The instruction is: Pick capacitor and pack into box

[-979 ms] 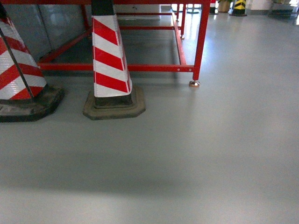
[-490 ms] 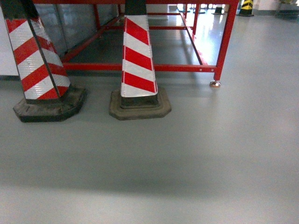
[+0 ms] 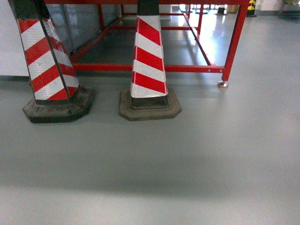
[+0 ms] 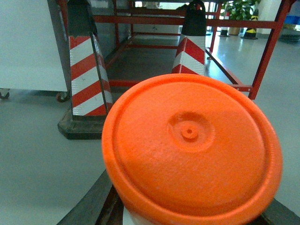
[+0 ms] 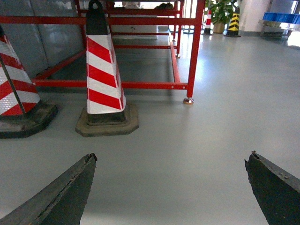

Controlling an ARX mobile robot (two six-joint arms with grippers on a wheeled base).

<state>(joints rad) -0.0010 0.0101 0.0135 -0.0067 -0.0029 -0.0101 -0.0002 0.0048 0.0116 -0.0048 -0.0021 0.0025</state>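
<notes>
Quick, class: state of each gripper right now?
Left gripper: shut on the orange-lidded container.
Right gripper: open, fingers wide apart, nothing between them.

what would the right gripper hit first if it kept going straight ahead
Likely the red frame: the open right gripper points between the cone and the red frame's leg. Depth is unclear.

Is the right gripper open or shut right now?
Open. In the right wrist view the two dark fingers sit far apart at the bottom corners, with only bare grey floor between them, so the right gripper holds nothing.
</notes>
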